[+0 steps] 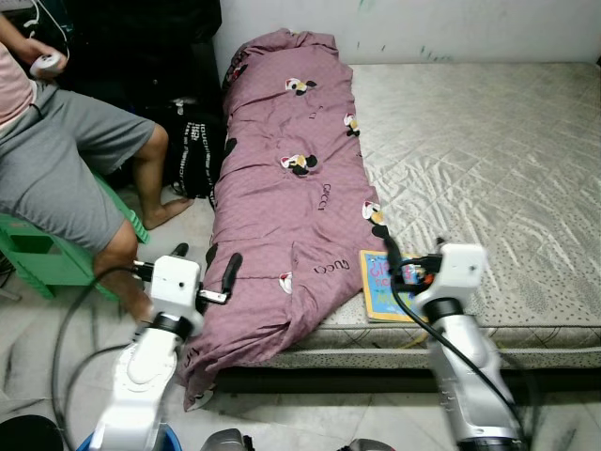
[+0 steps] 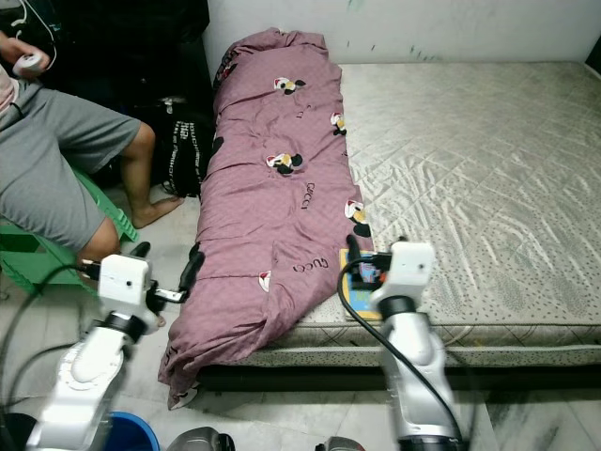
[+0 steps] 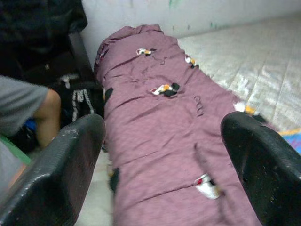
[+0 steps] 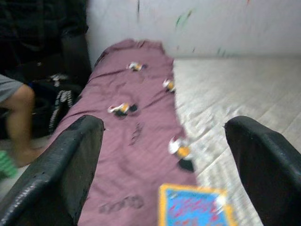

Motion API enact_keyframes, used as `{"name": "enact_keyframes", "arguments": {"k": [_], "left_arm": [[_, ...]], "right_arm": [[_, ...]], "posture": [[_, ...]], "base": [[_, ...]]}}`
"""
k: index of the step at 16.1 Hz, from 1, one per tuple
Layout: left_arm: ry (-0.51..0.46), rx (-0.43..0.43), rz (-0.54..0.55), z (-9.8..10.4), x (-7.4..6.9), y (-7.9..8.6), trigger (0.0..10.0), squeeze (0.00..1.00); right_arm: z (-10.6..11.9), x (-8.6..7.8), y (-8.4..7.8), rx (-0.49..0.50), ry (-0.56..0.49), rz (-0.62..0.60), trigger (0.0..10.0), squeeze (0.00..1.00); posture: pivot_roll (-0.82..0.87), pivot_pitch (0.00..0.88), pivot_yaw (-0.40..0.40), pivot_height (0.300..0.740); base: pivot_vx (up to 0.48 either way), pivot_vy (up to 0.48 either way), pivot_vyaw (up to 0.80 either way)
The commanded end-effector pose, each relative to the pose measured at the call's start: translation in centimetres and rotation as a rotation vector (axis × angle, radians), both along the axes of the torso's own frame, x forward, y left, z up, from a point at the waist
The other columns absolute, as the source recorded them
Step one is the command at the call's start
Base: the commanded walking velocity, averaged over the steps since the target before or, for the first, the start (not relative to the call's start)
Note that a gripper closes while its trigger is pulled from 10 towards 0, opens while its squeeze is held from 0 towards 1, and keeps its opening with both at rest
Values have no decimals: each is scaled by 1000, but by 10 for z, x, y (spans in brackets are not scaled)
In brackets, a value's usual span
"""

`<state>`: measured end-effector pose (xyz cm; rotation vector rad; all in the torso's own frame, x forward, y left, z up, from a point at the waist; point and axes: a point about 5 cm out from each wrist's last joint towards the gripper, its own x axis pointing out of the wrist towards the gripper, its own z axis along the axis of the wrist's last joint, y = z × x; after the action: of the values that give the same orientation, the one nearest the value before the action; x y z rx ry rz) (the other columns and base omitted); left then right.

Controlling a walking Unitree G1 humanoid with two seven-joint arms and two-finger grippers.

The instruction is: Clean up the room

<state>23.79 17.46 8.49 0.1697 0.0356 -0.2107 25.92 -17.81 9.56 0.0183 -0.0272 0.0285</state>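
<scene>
Left eye view: my left claw [image 1: 205,272] sits off the bed's near left corner, fingers spread, pinching nothing. My right claw [image 1: 413,256] hovers over the near edge of the mattress [image 1: 488,160], just above the book [image 1: 387,287]. The purple quilt [image 1: 286,188] lies in a long bundle down the mattress's left side, its near end drooping over the edge toward the floor. A person [image 1: 66,160] sits on a green stool [image 1: 47,254] at left with a black bag [image 1: 192,150] beside their foot.

Right eye view: same layout. The quilt reads as soft, bulky and floppy, so I judge it light for its size, but it will sag and drag. I'd pinch a thick fold at the near hanging end, where the cloth bunches. The book is thin, flat and stiff, with a glossy cover, probably slippery. I'd take it by the edge at the mattress rim.

Left wrist view: both black fingers spread wide with nothing between them, the wrinkled quilt with cartoon patches ahead, the quilted grey mattress beside it.

Right wrist view: fingers spread wide and empty, with the blue, yellow-bordered book just below between them, touching the quilt's edge. The picture is blurry.
</scene>
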Motion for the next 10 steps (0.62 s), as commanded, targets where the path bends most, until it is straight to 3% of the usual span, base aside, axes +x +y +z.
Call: {"name": "enact_keyframes", "arguments": {"k": [1, 3, 10], "left_arm": [[23, 20, 29, -5, 0, 14, 10000, 0], [60, 43, 95, -12, 1, 38, 10000, 0], [37, 40, 99, -6, 4, 43, 10000, 0]], "right_arm": [[3, -2, -9, -22, -12, -12, 10000, 0], [-1, -6, -40, -81, 23, -41, 10000, 0], [7, -12, -80, -227, 44, -18, 10000, 0]], "posture": [[-26, 0, 14, 740], [-28, 0, 16, 740], [-27, 0, 11, 740]], "base": [[0, 0, 0], [0, 0, 0], [0, 0, 0]]}}
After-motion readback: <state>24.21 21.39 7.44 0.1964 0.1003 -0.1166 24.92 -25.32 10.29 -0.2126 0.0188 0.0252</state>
